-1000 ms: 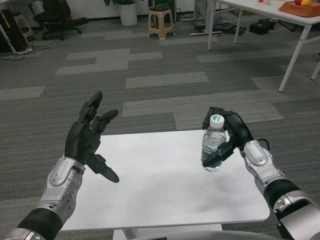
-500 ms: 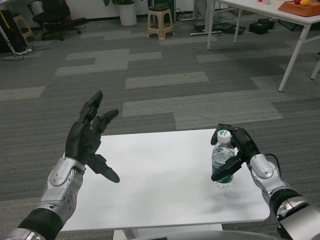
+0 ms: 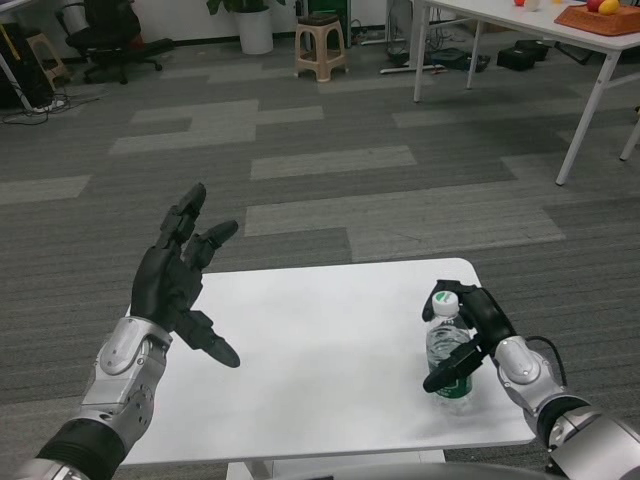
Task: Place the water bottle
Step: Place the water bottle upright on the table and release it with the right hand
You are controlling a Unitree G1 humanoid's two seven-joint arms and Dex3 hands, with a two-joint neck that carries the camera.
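The right hand wraps its black fingers round the clear ribbed plastic water bottle, holding it upright near the right edge of the smooth white table, apparently for setting down; the left hand hovers above the table's left side, spread and empty

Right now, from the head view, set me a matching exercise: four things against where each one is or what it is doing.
Things:
1. water bottle
2. left hand
3. right hand
4. stool

States:
A. raised, fingers apart, holding nothing
B. on the floor, far beyond the table
C. upright near the table's right edge
D. wrapped around the bottle

Pairs: 1-C, 2-A, 3-D, 4-B
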